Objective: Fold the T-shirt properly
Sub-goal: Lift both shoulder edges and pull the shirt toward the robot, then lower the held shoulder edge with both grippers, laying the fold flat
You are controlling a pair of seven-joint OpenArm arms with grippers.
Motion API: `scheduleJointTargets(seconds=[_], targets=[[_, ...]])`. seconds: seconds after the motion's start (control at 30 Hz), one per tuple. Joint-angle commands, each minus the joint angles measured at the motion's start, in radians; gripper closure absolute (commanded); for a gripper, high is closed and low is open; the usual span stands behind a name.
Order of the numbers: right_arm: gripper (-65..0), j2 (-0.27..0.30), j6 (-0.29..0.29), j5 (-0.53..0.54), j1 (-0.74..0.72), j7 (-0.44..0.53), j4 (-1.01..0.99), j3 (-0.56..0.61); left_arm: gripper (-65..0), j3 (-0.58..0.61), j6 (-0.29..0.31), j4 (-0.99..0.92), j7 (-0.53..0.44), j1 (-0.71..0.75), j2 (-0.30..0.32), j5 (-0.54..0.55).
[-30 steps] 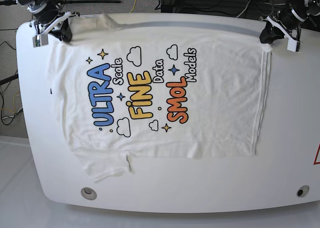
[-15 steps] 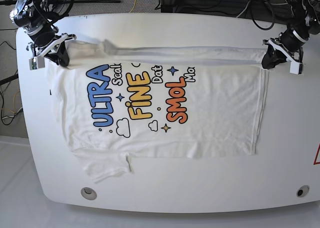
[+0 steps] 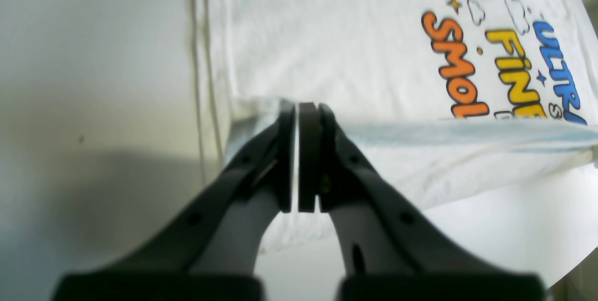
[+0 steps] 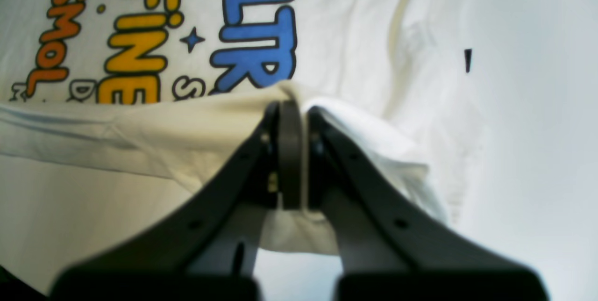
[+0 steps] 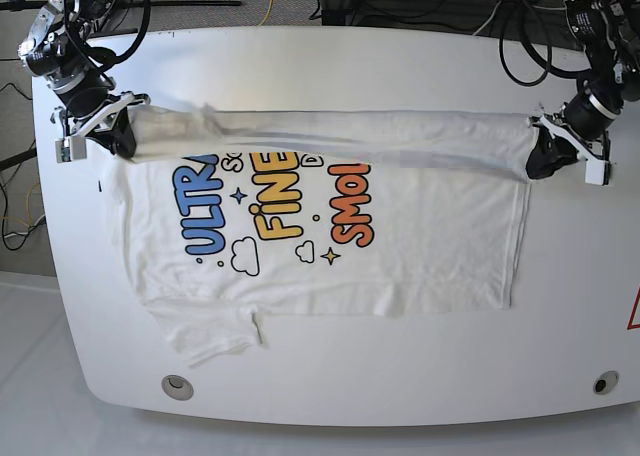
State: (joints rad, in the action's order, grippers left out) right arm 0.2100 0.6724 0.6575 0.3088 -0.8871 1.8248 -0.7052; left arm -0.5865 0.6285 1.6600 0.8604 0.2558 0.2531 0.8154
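The white T-shirt [image 5: 420,236] lies print up on the white table [image 5: 350,56], with "ULTRA", "FINE" and "SMOL" partly showing. Its far edge is lifted and drawn over the top of the print as a long plain white band [image 5: 330,131]. My left gripper [image 5: 545,156] is shut on that band's right end; in the left wrist view the left gripper [image 3: 298,104] pinches the T-shirt [image 3: 350,34]. My right gripper [image 5: 115,136] is shut on the band's left end, near the sleeve. In the right wrist view the right gripper [image 4: 289,104] holds bunched cloth of the T-shirt [image 4: 355,34].
Cables and stands crowd the floor behind the table's far edge [image 5: 400,6]. Two round grommets [image 5: 178,385] [image 5: 604,382] sit near the front edge. A small black mark [image 5: 100,185] is on the table left of the shirt. One sleeve [image 5: 205,331] sticks out at the near left.
Both grippers have moved toward the table's near side, pulling the shirt's far edge over the print. The folded band now hides the upper ends of the words.
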Motion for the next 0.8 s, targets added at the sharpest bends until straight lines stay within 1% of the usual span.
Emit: scheduleJointTargets(seconds=[0.0,0.17,0.37,0.43,0.5,0.63,0.77], targets=[[0.0,0.012,0.0,0.007,-0.019,0.023,0.01,-0.008,0.0,0.004,0.002,0.004,-0.015,-0.016,0.01,0.015],[0.0,0.012,0.012,-0.016,-0.037,0.019,0.001,-0.003,0.0,0.036,-0.009,0.003,-0.021,-0.025,0.008,-0.008],[0.0,0.012,0.013,-0.049,-0.069,0.02,-0.02,0.015,0.0,0.067,-0.017,-0.024,-0.03,-0.043,0.005,-0.046],[0.0,0.013,0.013,-0.068,-0.078,0.023,-0.03,0.029,0.0,0.071,-0.018,-0.037,-0.033,-0.051,0.003,-0.059],[0.0,0.013,0.007,-0.12,-0.106,0.025,-0.069,0.059,0.0,0.073,-0.012,-0.068,-0.034,-0.075,0.006,-0.093],[0.0,0.014,0.006,-0.15,-0.129,0.03,-0.096,0.084,0.0,0.076,-0.012,-0.095,-0.039,-0.09,0.005,-0.113],[0.0,0.017,0.009,-0.156,-0.153,0.029,-0.13,0.097,0.0,0.084,-0.013,-0.118,-0.042,-0.109,0.007,-0.126]])
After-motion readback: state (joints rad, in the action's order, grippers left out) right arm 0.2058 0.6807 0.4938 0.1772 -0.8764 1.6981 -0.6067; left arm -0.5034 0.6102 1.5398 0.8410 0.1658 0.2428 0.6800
